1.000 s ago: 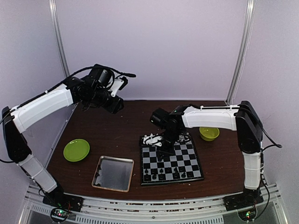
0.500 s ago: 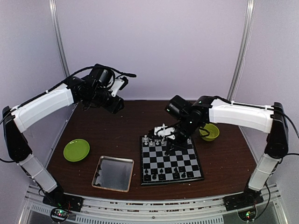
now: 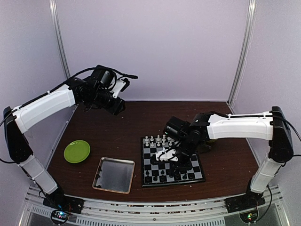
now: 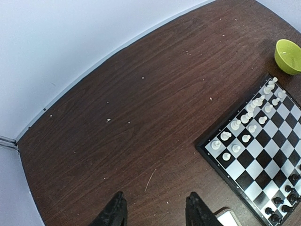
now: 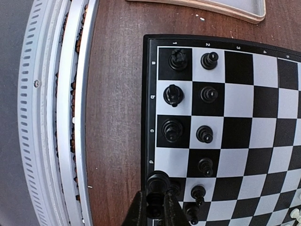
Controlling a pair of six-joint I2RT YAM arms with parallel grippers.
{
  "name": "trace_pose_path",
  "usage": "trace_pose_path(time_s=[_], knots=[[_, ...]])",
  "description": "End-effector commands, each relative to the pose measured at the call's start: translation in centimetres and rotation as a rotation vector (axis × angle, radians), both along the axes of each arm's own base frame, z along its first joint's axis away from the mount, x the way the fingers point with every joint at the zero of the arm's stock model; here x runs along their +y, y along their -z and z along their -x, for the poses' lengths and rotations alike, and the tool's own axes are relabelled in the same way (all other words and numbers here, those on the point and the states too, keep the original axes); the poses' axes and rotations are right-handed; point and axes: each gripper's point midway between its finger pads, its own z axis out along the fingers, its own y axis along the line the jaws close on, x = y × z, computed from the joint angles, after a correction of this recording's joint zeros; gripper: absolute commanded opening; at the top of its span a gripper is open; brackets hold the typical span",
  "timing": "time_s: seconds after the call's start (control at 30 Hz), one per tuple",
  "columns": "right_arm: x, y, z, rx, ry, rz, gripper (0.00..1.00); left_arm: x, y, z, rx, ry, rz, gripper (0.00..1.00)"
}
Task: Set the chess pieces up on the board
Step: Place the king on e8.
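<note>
The board (image 3: 195,163) lies right of centre. White chess pieces (image 3: 157,140) line its far edge and black chess pieces (image 3: 162,177) its near edge. My right gripper (image 3: 165,157) hangs over the board's near half. In the right wrist view the right gripper (image 5: 155,191) is shut on a black piece (image 5: 158,181), held at the board's (image 5: 263,117) near rim beside other black pieces (image 5: 173,94). My left gripper (image 3: 116,105) is raised at the far left. In the left wrist view the left gripper (image 4: 155,207) is open and empty, high above bare wood, with the board (image 4: 256,165) to its right.
A green plate (image 3: 77,151) sits at the left and a shiny metal tray (image 3: 114,174) left of the board. A green bowl (image 4: 288,56) stands beyond the board's far right corner. The table's metal front rail (image 5: 61,117) runs close to the board's near rim.
My right arm has swung from the board's far edge back over its near half, the gripper now low by the black row. The left arm has not moved.
</note>
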Motion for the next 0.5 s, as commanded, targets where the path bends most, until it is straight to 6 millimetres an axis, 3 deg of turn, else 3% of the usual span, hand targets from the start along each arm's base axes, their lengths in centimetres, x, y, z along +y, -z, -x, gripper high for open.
trace_pose_path(time_s=[0.0,0.47], knots=[[0.8,0.9,0.2,-0.002,-0.019,0.007,0.10,-0.5,-0.8,-0.4,-0.021,0.013,0.006,0.44],[1.3,3.2,-0.9,-0.016,0.017,0.068,0.11,-0.7,-0.5,-0.3,-0.008,0.023,-0.003,0.44]])
